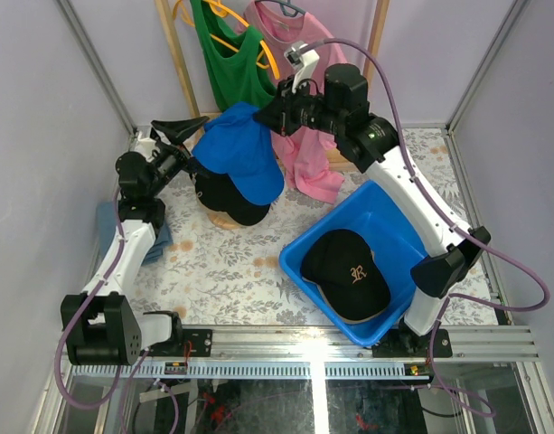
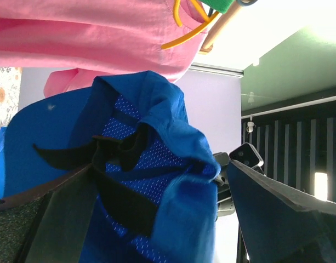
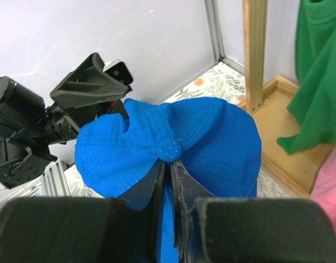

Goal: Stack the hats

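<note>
My right gripper [image 1: 275,113] is shut on the crown of a royal blue cap [image 1: 245,154], pinching the fabric just below its top button [image 3: 170,149]. It holds the cap in the air over a black cap [image 1: 224,194] that sits on the wooden dome stand [image 1: 224,220]. My left gripper [image 1: 188,129] is open at the blue cap's left rear edge. In the left wrist view the cap's mesh underside [image 2: 157,164] hangs between the wide-open fingers [image 2: 277,213]. A second black cap [image 1: 349,267] with an embroidered letter lies in the blue bin [image 1: 385,203]. No tan cap is in view.
A pink shirt [image 1: 304,163] and a green shirt [image 1: 231,63] hang on a wooden rack at the back, close behind the right gripper. A folded grey-blue cloth [image 1: 107,217] lies by the left arm. Enclosure walls stand on both sides.
</note>
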`<control>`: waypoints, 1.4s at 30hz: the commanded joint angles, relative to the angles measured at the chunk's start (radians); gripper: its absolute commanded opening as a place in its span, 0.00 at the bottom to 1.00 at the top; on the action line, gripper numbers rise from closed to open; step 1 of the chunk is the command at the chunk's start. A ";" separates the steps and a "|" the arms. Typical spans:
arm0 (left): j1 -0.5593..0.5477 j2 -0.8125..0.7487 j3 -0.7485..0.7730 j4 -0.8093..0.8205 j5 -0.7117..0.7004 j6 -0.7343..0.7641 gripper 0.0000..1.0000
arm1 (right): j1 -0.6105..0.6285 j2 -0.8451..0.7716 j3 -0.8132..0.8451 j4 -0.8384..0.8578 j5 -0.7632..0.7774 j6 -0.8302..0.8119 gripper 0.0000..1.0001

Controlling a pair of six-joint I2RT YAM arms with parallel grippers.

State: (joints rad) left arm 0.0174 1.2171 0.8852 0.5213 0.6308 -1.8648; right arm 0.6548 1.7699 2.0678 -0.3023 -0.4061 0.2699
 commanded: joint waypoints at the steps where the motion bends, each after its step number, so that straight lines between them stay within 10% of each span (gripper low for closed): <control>1: -0.008 -0.007 -0.040 0.050 0.033 -0.019 0.96 | -0.041 -0.033 0.043 0.090 -0.005 0.017 0.11; 42: -0.049 0.114 0.025 0.139 -0.068 -0.074 0.97 | -0.047 -0.199 -0.285 0.254 -0.173 0.210 0.09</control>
State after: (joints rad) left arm -0.0246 1.3174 0.8864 0.5926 0.5808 -1.9331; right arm 0.6033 1.6070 1.8053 -0.1379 -0.5259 0.4313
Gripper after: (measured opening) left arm 0.978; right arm 0.101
